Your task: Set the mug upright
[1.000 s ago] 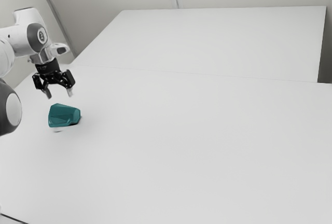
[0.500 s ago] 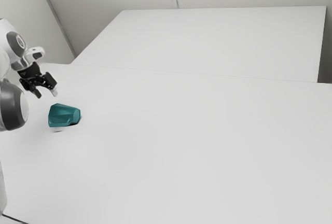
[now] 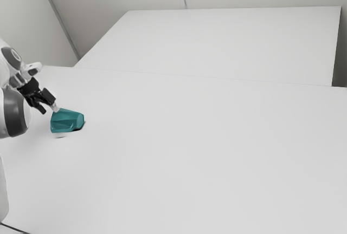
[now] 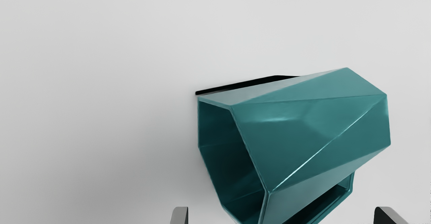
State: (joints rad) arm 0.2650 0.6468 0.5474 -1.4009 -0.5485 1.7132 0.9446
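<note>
"Near the exterior view's left edge, what do you see?"

"The mug (image 3: 68, 121), teal and many-faced, lying on its side on the white table (image 3: 190, 153). Its wider, open end is toward the exterior view's left, the narrower end toward the right."

"And the gripper (image 3: 50, 110)?"

"Just beside that open end, tilted, reaching down from the arm (image 3: 15, 116). In the wrist view the two fingers (image 4: 179, 216) stand wide apart, with nothing clamped between them."

"Is either one touching the mug?"

"I can't tell. One fingertip overlaps its upper edge in the exterior view (which may be only the angle), so contact stays an open question."

"What about the handle?"

"The wrist view has it: a loop (image 4: 349, 189) on the mug's side nearer the fingers, partly hidden under the body. You can look right into the dark hollow, too, and a black strip (image 4: 249, 84) runs along the opposite side."
</note>
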